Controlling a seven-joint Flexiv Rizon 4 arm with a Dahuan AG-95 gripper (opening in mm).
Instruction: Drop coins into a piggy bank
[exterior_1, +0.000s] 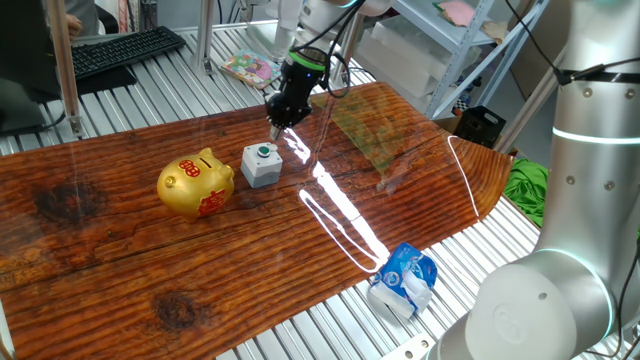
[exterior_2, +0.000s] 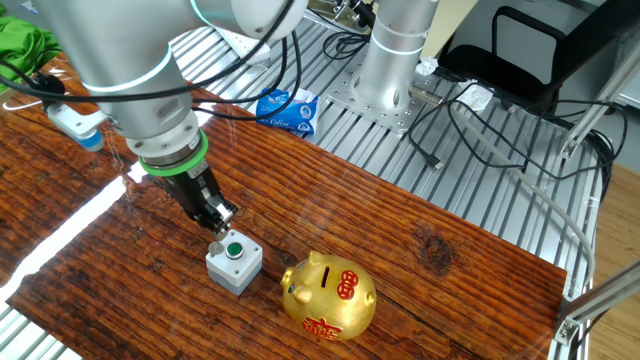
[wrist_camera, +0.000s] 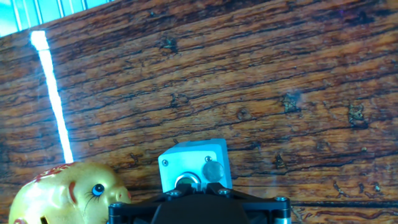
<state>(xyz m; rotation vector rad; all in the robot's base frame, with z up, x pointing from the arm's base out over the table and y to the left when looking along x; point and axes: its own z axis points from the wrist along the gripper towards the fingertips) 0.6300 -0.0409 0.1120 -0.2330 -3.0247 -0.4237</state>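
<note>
The gold piggy bank (exterior_1: 195, 185) (exterior_2: 328, 295) stands on the wooden board with red markings on its side and its slot on top. In the hand view its face (wrist_camera: 56, 193) shows at the lower left. My gripper (exterior_1: 276, 122) (exterior_2: 222, 218) (wrist_camera: 193, 186) is shut, and hangs just above the grey box with a green button (exterior_1: 262, 165) (exterior_2: 233, 262) (wrist_camera: 193, 158), right of the bank in one fixed view. A small grey disc, apparently a coin (exterior_2: 215, 243) (wrist_camera: 213, 168), lies flat on the box's top corner under my fingertips. Nothing shows between the fingers.
A blue and white packet (exterior_1: 403, 280) (exterior_2: 288, 108) lies off the board on the metal slats. A green cloth (exterior_1: 530, 185) (exterior_2: 25, 45) sits beyond the board's end. A second arm's base (exterior_2: 390, 60) stands behind, with cables. A keyboard (exterior_1: 120, 50) is at the back left.
</note>
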